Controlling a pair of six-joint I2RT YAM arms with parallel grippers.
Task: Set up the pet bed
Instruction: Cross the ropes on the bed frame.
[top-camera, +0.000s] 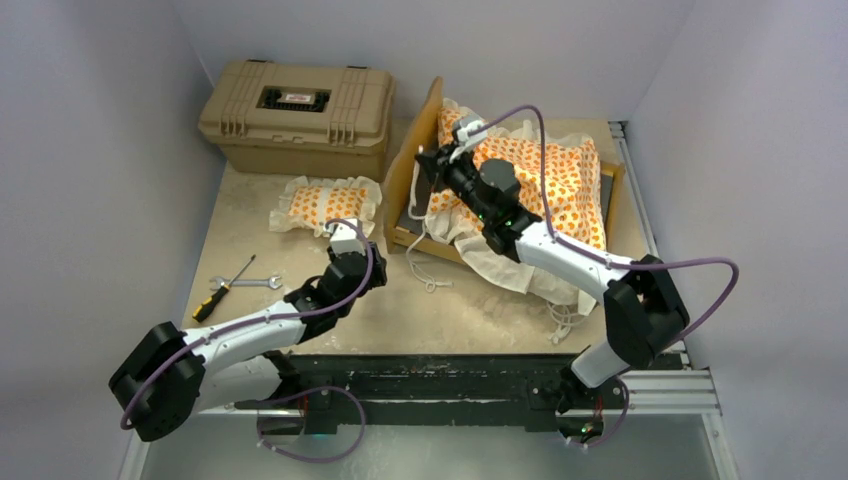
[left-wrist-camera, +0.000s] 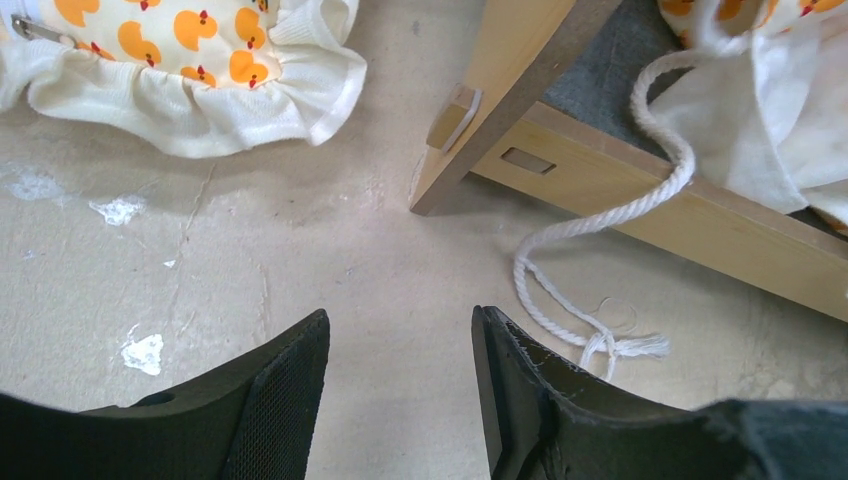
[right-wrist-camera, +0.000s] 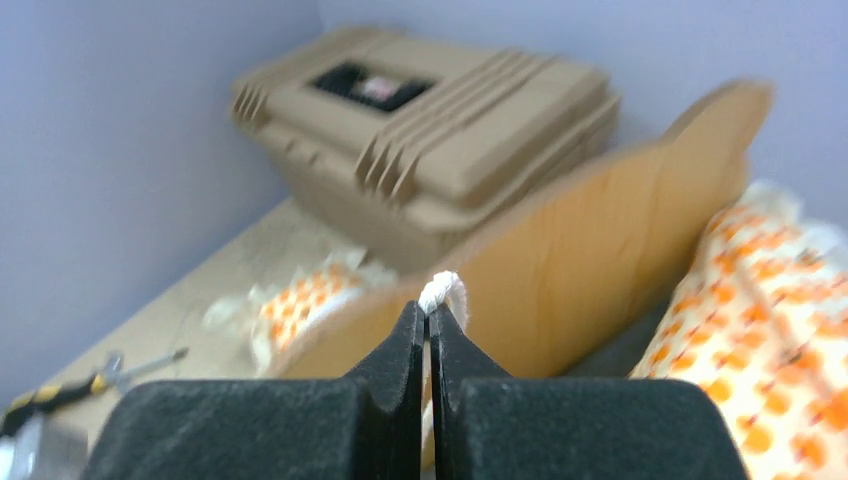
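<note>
Two end effectors are at work at separate spots. The right end effector (right-wrist-camera: 428, 318) has its jaws pressed together on a white cord (right-wrist-camera: 441, 290), whose tip pokes out just above the fingertips. It hovers over the head end of the pet bed frame (top-camera: 420, 240), close beside the scalloped headboard (top-camera: 424, 140), which stands upright at the frame's left end. Behind it lies the mattress cushion (top-camera: 565, 170), orange-patterned with white ruffles. It is crumpled across the frame rather than flat in it, and part of its ruffle spills over the near rail onto the desk (top-camera: 480, 300).

The left end effector (left-wrist-camera: 400, 325) has its fingers apart with nothing between them and only bare desk below. It sits low over the desk just in front of the frame's near left corner. Ahead of it, a loose cord (left-wrist-camera: 600, 215) runs from the cushion over the side rail and snakes down onto the desk, ending in a frayed tip. The grey base (left-wrist-camera: 600, 90) shows inside the rail.

The pillow (top-camera: 325, 205) lies on the desk to the left of the headboard, outside the frame. It is between the left end effector and the tan hard case (top-camera: 300, 115) at the back left corner. Further left and nearer, a screwdriver (top-camera: 225, 287) and a wrench (top-camera: 262, 283) lie together on the desk, apart from the bed.
</note>
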